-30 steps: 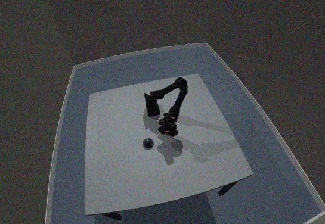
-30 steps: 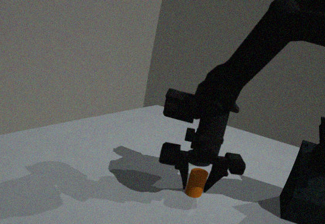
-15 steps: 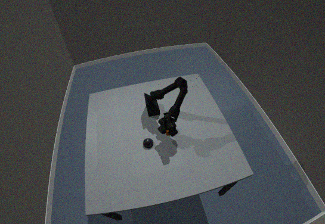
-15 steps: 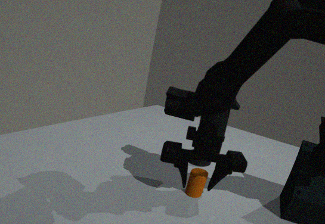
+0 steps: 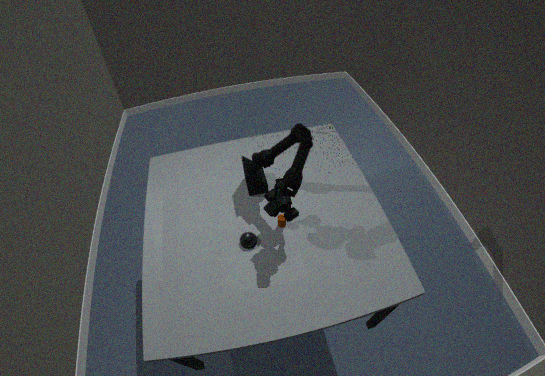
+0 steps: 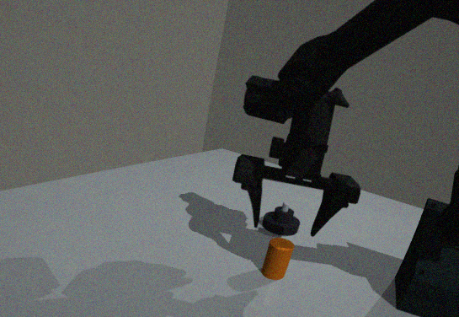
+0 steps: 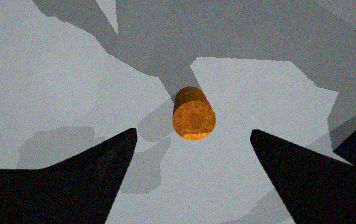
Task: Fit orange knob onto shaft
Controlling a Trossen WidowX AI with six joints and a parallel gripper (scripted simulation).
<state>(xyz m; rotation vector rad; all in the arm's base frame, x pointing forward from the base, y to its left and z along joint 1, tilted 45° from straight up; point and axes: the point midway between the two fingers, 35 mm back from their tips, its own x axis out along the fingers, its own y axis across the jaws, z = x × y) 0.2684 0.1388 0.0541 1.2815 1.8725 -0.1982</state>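
The orange knob (image 5: 282, 221) (image 6: 277, 261) (image 7: 194, 119) stands upright on the table, apart from the pedestal. Its hole is underneath and hidden. My gripper (image 5: 282, 214) (image 6: 284, 231) (image 7: 193, 134) is wide open and empty, pointing down above the knob. In the wrist view the knob shows between the two spread fingertips, touching neither. The dark round pedestal (image 5: 248, 241) (image 6: 280, 224) has a raised hub. The silver shaft (image 6: 285, 207) stands bare on top of it. The shaft's flat side cannot be made out. The pedestal is not in the wrist view.
The white table (image 5: 197, 310) (image 6: 103, 219) (image 7: 65, 75) carries the arm's dark base (image 5: 255, 179) (image 6: 431, 257) behind the knob in the top view, at the right in the exterior view. Arm shadows lie across the table around the knob. Walls rise behind the table in the exterior view.
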